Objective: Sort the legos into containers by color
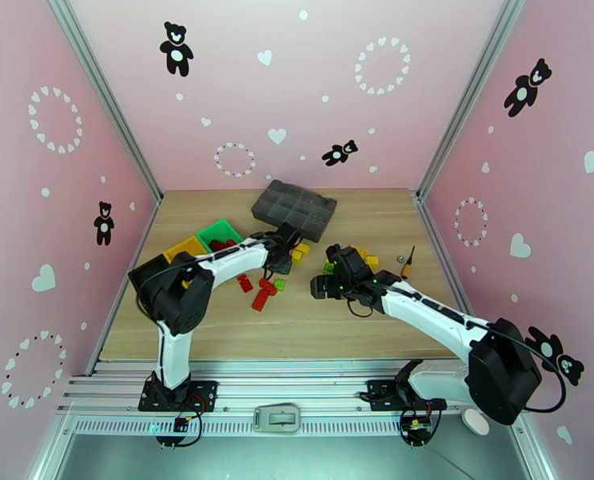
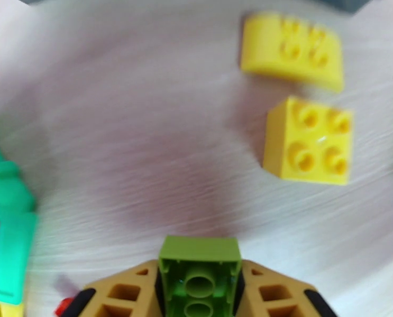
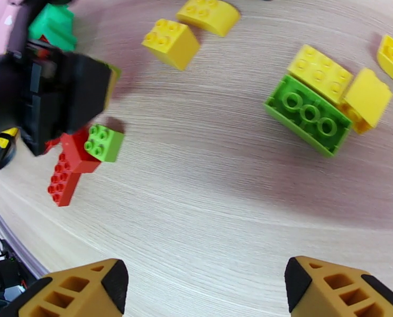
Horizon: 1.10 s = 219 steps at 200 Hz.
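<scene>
My left gripper (image 2: 200,291) is shut on a light green lego (image 2: 200,270), held just above the table. From above, the left gripper (image 1: 287,262) hangs beside two yellow legos (image 1: 300,251), the same yellow legos (image 2: 308,141) that lie just ahead in its wrist view. The green container (image 1: 219,232) and the yellow container (image 1: 186,250) stand to its left. My right gripper (image 3: 207,286) is open above bare wood, short of a large green lego (image 3: 308,114) pressed against yellow legos (image 3: 319,72). Red legos (image 3: 69,170) and a small green lego (image 3: 104,142) lie under the left gripper (image 3: 53,96).
A flat dark grey compartment tray (image 1: 294,208) lies at the back of the table. A small screwdriver (image 1: 407,264) rests to the right of the yellow bricks. More red legos (image 1: 263,294) are scattered in front of the left arm. Pink walls enclose the table.
</scene>
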Motion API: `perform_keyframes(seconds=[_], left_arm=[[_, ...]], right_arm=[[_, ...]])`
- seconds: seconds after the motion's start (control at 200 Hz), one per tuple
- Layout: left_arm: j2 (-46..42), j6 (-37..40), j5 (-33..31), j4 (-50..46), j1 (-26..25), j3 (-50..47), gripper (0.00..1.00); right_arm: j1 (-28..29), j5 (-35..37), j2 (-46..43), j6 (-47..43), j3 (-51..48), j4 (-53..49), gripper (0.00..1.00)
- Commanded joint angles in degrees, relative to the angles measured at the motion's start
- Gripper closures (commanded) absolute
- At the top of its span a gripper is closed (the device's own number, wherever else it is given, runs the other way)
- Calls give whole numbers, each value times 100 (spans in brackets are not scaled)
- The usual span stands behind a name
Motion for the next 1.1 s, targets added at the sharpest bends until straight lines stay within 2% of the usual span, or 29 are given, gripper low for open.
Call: perform_keyframes(seconds=[0.0, 0.175, 0.34, 0.596, 0.681, 0.786, 1.001, 1.091], left_arm=[[-648, -180, -332, -39, 83, -218, 64], [-1568, -397, -513, 94, 450, -784, 64], [-2562, -719, -754, 132, 1076, -1498, 63], [-3827, -1301, -289, 335, 2777, -2668, 60], [-3856, -1352, 55, 446, 3261, -2851, 60], [-3671, -1405, 290, 595, 3587, -2899, 58], [-3077, -1436, 462, 905, 3935, -2810, 56], [-2932, -1419, 464, 926, 3955, -2739, 48]], right_arm=[[269, -153, 315, 67, 343, 285, 19], [726, -84, 979, -35, 1002, 265, 21], [1030, -14, 1598, -116, 1672, 142, 24], [1137, -167, 2153, -134, 2222, 77, 26], [1141, -198, 2222, -152, 2285, 65, 26], [1150, -207, 2266, -162, 2347, 21, 27], [1147, -47, 2180, -187, 2279, -86, 27], [1150, 68, 2103, -221, 2210, -156, 27]])
